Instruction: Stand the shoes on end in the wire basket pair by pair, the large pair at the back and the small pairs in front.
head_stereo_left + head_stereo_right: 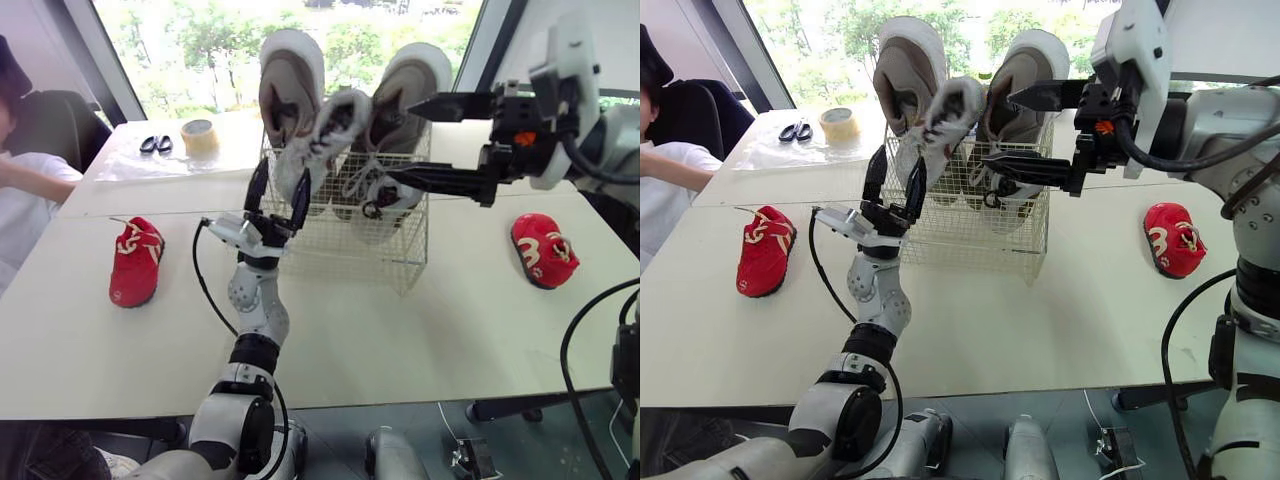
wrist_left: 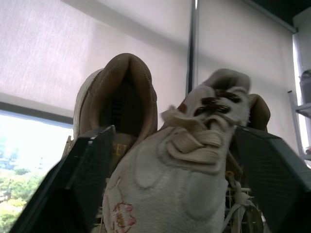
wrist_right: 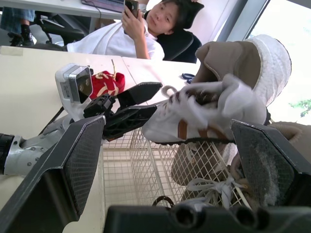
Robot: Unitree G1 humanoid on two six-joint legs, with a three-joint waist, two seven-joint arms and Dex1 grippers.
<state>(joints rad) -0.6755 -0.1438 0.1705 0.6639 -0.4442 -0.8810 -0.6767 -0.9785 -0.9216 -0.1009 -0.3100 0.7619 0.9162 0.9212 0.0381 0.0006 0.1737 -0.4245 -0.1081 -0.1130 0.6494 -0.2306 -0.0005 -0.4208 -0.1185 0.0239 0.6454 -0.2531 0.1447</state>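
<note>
Currently left claw (image 1: 282,172) is open around the white shoe's (image 1: 325,130) toe; contact is unclear. Shoe's long axis runs up from it, heel tilted over basket (image 1: 400,250) front toward the wide-open right claw (image 1: 400,140).

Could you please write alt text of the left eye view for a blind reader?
The left gripper is open around a small white shoe tilted over the rim of a wire basket, where two large tan shoes stand on end at the back. The open right gripper hovers at the basket's right side; a red shoe lies on the table either side.
</note>
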